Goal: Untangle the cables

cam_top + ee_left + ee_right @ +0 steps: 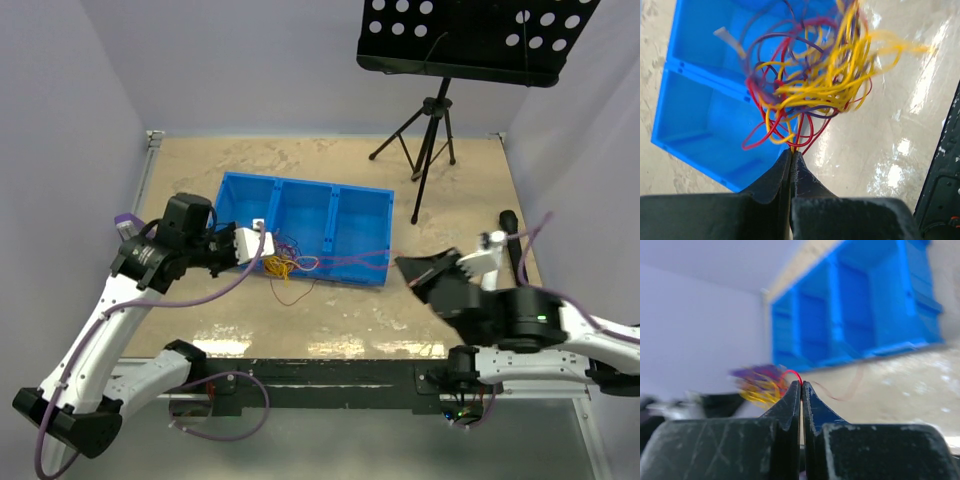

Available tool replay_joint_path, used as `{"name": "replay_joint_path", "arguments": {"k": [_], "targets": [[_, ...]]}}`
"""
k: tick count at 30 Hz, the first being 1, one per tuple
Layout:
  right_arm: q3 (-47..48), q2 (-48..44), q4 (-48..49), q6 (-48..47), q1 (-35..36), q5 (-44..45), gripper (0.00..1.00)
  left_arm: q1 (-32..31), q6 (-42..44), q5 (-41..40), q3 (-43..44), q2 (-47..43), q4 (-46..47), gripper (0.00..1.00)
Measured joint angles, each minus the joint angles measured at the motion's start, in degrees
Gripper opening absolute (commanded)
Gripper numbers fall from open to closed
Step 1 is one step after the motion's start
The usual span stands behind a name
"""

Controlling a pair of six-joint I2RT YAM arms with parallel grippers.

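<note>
The cables are a curly tangle of yellow, red, purple and dark wires (284, 266), hanging at the front edge of the blue bin. My left gripper (264, 246) is shut on the tangle's near strands. In the left wrist view the tangle (815, 85) fans out from that gripper's tips (791, 151). My right gripper (404, 268) is shut on a red wire (350, 262) that stretches left to the tangle. In the right wrist view the red wire (792, 373) loops out of that gripper's tips (801, 383), and the tangle (760, 386) is blurred beyond.
A blue three-compartment bin (352, 212) lies mid-table; it also shows in the left wrist view (700, 120) and the right wrist view (860, 315). A black music stand (470, 40) on a tripod (428, 130) stands back right. A black microphone (511, 240) lies far right.
</note>
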Motion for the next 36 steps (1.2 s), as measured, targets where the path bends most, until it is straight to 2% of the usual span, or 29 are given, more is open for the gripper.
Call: {"name": "replay_joint_path", "arguments": {"k": [5,14,21,23,25,28,30,32,36], "targets": [[12.5,-6.01,-2.25,-3.17,-1.92,9.18,0.0,0.02,1.73,-5.75,-7.02,-4.17,-0.07,0.0],[24.46,-6.19,-4.57,-15.15,-6.95,20.24,0.0,0.24,4.31,-12.52,-16.15,-8.61,-0.61,0.0],[34.88,-5.05,-4.42,-24.79,-7.82,23.85,0.0,0.37,7.78,-18.1,-26.05,-10.01,0.5,0.0],[35.93,-5.66,-0.46,-30.73,-7.98,24.52,0.0,0.37,8.35,-19.19,-28.87,-10.19,0.22,0.0],[34.67,-7.28,8.24,-40.39,-7.98,25.35,0.0,0.37,8.83,-19.61,-30.01,-10.47,-0.28,0.0],[26.6,-11.52,30.49,-62.75,-7.98,26.23,0.0,0.37,8.96,-19.45,-29.92,-10.93,0.33,0.0],[24.26,-12.35,40.81,-73.09,-7.98,26.86,0.0,0.37,9.16,-19.61,-29.92,-10.95,0.68,0.0],[25.24,-12.02,46.36,-79.01,-7.93,27.08,0.0,0.37,9.35,-20.22,-30.18,-11.13,1.16,0.0],[30.71,-11.04,48.68,-82.34,-7.98,27.23,0.0,0.37,10.29,-20.98,-33.88,-13.07,3.43,0.0]]}}
